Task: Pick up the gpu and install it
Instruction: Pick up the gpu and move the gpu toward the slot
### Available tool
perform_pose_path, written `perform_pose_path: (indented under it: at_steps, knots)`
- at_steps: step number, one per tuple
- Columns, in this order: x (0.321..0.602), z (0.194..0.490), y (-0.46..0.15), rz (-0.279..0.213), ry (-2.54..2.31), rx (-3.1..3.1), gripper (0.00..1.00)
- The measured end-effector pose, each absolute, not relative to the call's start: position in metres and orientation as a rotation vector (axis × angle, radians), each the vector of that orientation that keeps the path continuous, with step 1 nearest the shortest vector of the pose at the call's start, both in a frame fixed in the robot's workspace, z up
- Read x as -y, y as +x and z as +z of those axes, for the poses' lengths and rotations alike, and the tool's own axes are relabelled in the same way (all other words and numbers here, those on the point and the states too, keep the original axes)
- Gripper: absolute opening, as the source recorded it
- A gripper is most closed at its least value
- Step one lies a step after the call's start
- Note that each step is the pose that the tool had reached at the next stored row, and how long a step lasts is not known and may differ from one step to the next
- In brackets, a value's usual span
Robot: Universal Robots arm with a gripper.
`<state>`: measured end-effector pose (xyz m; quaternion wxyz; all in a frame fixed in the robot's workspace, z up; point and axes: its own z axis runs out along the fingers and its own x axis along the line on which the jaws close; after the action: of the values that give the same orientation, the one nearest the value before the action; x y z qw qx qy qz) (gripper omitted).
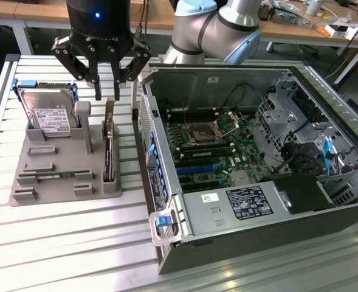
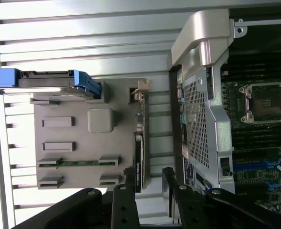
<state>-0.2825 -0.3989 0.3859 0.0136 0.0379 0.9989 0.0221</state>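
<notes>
gripper [image 1: 107,96]: jaws apart, empty | gpu [image 1: 109,152]: upright just below (in gray holder [image 1: 60,158])

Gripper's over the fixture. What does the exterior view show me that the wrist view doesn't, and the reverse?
Exterior view: the robot arm's elbow, the labelled power supply and drive cage on the exterior view's right, the hard drive's white label. Wrist view: a look down the gpu's top edge, and the case's perforated rear panel face-on. Both: the open gripper above the upright gpu, grey fixture, CPU socket.
</notes>
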Motion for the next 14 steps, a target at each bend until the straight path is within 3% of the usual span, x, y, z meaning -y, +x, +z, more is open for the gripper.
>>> perform_pose_path:
  at_steps: [14]
  knots:
    - [0.3993, 0.3811, -0.2854, 0.07, 0.118, -3.111, 0.36]
